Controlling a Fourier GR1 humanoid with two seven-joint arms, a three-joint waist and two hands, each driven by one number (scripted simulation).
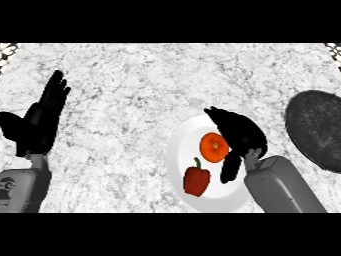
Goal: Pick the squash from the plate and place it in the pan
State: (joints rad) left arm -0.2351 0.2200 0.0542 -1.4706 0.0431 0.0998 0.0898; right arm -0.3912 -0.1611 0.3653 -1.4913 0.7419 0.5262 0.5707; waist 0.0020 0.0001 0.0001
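Right hand [236, 132] curls beside squash [214, 147] on plate [177, 150]

The squash [214, 147] is round and orange, with a small dark spot near its middle. It lies on a white plate [179, 150], just to the left of the right hand [238, 132], whose curled fingers are not yet closed on it. The pan [325, 131] is dark, round and flat; it lies on the counter [129, 85], to the right of this hand, apart from it.
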